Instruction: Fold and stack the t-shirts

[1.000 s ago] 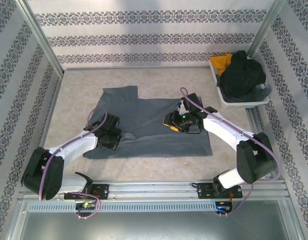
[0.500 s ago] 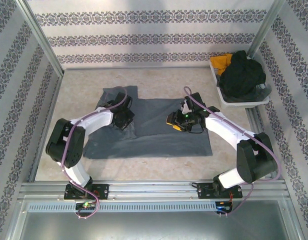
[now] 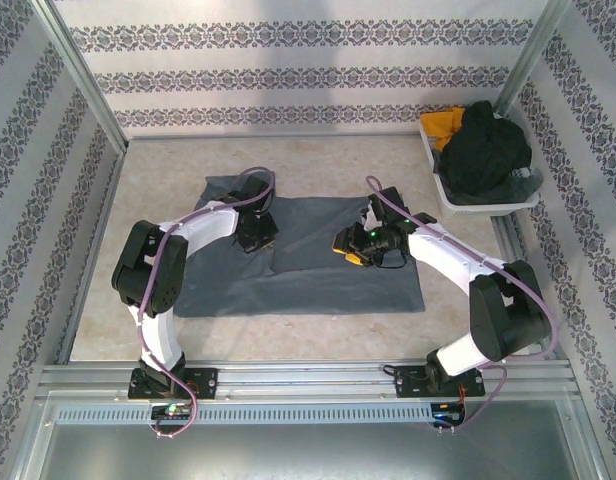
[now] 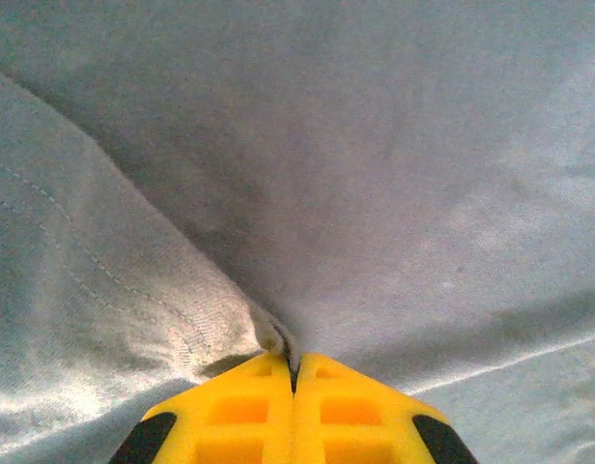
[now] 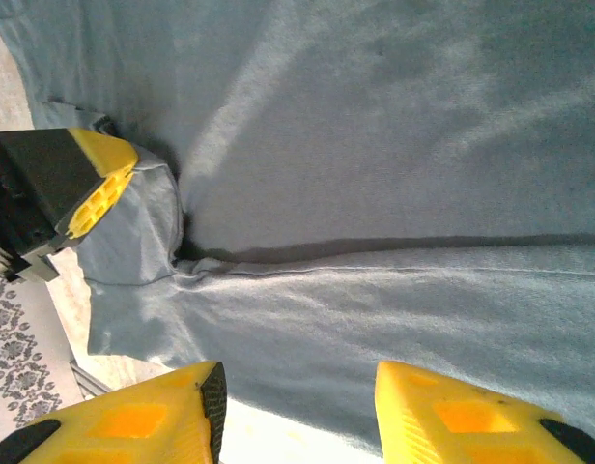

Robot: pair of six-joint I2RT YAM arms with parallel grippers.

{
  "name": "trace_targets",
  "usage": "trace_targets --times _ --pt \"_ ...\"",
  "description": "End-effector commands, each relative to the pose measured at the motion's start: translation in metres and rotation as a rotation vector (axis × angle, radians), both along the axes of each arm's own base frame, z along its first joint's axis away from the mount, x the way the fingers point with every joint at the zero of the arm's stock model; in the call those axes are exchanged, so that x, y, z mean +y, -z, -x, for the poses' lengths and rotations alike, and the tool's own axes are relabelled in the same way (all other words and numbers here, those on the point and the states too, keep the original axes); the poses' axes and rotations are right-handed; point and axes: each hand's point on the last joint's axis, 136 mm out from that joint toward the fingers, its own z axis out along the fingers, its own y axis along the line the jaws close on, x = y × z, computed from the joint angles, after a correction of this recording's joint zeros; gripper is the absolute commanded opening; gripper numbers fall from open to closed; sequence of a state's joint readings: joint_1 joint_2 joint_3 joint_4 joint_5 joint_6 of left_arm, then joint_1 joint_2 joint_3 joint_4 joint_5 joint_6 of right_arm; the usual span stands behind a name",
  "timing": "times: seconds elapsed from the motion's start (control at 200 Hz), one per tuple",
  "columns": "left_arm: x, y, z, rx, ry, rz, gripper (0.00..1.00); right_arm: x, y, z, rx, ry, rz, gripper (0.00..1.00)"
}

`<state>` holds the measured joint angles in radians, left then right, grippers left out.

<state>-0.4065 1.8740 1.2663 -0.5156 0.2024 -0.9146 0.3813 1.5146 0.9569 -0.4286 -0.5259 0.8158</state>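
The grey t-shirt (image 3: 318, 265) lies spread on the table (image 3: 318, 165) between the two arms. Most of it is flat, with one sleeve pointing toward the far left. The left gripper (image 4: 294, 372) is over the shirt's left half, its yellow fingers clenched on a small ridge of cloth beside a stitched hem. The fabric rises into a tent toward the pinch. The right gripper (image 5: 297, 387) hangs over the right-centre of the shirt with its fingers spread and nothing between them. Its wrist view shows a straight crease running across the cloth below.

The step in hand looks like drawing the left side over toward the middle for a lengthwise fold. To do it well, the left arm should probably carry the pinched edge low and level, so the flap lands parallel to the shirt's side rather than skewed. It should let go only once the cloth rests flat. The open right gripper could press the body down near the crease so the whole shirt does not slide along.

A white bin (image 3: 443, 190) at the far right holds a black garment (image 3: 483, 150) and a yellow garment (image 3: 443, 125), likely waiting their turn.
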Motion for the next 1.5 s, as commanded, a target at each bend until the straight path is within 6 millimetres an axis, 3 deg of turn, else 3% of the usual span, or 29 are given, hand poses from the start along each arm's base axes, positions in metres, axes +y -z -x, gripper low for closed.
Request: trace_targets --times 0.0,0.175,0.305,0.355,0.435,0.545,0.734,0.804,0.954,1.064,1.144,1.204,1.284,1.389,1.494 --pt "-0.006 -0.005 0.0 -0.016 0.075 -0.014 0.0 0.0 0.004 0.001 0.033 0.01 -0.012 0.45" --pt "-0.01 -0.007 -0.003 -0.041 0.086 0.007 0.0 -0.006 0.006 -0.002 0.027 0.04 0.018 0.45" --pt "0.001 -0.027 -0.011 -0.118 0.051 -0.032 0.52 -0.025 0.009 -0.005 -0.002 0.112 0.076 0.43" --pt "0.014 -0.038 -0.011 -0.152 0.02 -0.065 0.58 -0.034 0.014 -0.007 -0.01 0.15 0.098 0.42" --pt "0.039 -0.042 -0.009 -0.154 -0.07 -0.057 0.57 -0.05 0.026 -0.012 0.002 0.2 0.144 0.4" --pt "0.075 -0.017 -0.006 -0.084 -0.192 0.015 0.55 -0.061 0.043 -0.025 0.033 0.228 0.196 0.38" --pt "0.119 0.021 -0.001 0.016 -0.353 0.046 0.53 -0.059 0.075 -0.039 0.13 0.206 0.294 0.36" --pt "0.134 0.032 0.009 0.059 -0.405 0.024 0.52 -0.059 0.087 -0.03 0.208 0.195 0.347 0.37" --pt "0.16 0.043 0.04 0.124 -0.477 -0.017 0.51 -0.048 0.09 -0.005 0.278 0.153 0.413 0.38" --pt "0.179 0.044 0.061 0.14 -0.52 -0.027 0.51 -0.032 0.09 0.018 0.329 0.141 0.389 0.38" --pt "0.19 0.036 0.064 0.13 -0.537 -0.025 0.51 -0.022 0.084 0.023 0.328 0.133 0.368 0.39" --pt "0.197 0.022 0.056 0.093 -0.533 -0.039 0.52 -0.02 0.074 0.018 0.301 0.141 0.361 0.4" --pt "0.202 -0.002 0.031 0.005 -0.525 -0.04 0.56 -0.02 0.053 -0.001 0.226 0.151 0.345 0.42" --pt "0.214 -0.034 -0.009 -0.114 -0.528 -0.067 0.56 -0.022 0.021 -0.04 0.063 0.138 0.34 0.47" --pt "0.228 -0.047 -0.05 -0.169 -0.534 -0.074 0.56 -0.034 0.005 -0.081 -0.033 0.112 0.354 0.49"
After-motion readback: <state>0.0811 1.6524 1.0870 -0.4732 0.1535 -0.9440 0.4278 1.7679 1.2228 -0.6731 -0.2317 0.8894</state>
